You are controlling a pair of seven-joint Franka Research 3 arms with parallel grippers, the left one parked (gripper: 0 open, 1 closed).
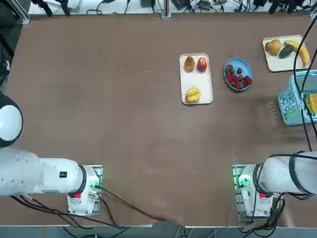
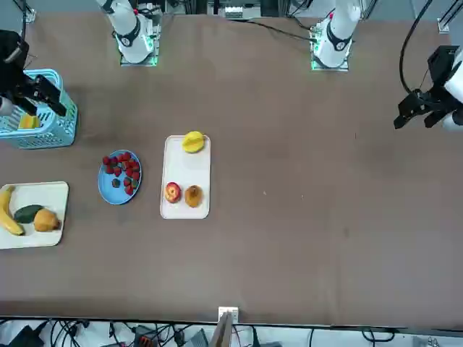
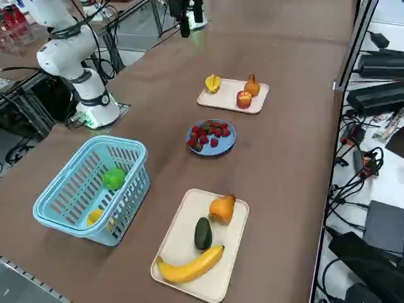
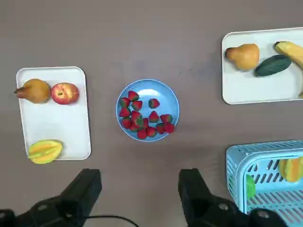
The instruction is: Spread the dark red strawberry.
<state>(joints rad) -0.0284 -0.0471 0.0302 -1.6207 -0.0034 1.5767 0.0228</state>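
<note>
A blue plate [image 4: 169, 97] holds a heap of several strawberries [image 4: 143, 118]; it also shows in the top view as the blue plate [image 1: 233, 63] and from the front as the blue plate [image 2: 107, 189]. One darker berry [image 2: 116, 183] lies at the heap's edge nearest the front camera, seen from the right side as the dark berry [image 3: 197, 146]. My right gripper [image 4: 140, 189] hangs high above the table, short of the plate on the robot's side, open and holding nothing. From the front the gripper [image 2: 43, 101] is over the basket.
A white tray [image 4: 54, 137] with a pear, an apple and a yellow starfruit lies beside the plate. Another tray [image 4: 246, 90] carries a pear, an avocado and a banana. A light blue basket [image 4: 236, 165] with fruit stands close to my gripper.
</note>
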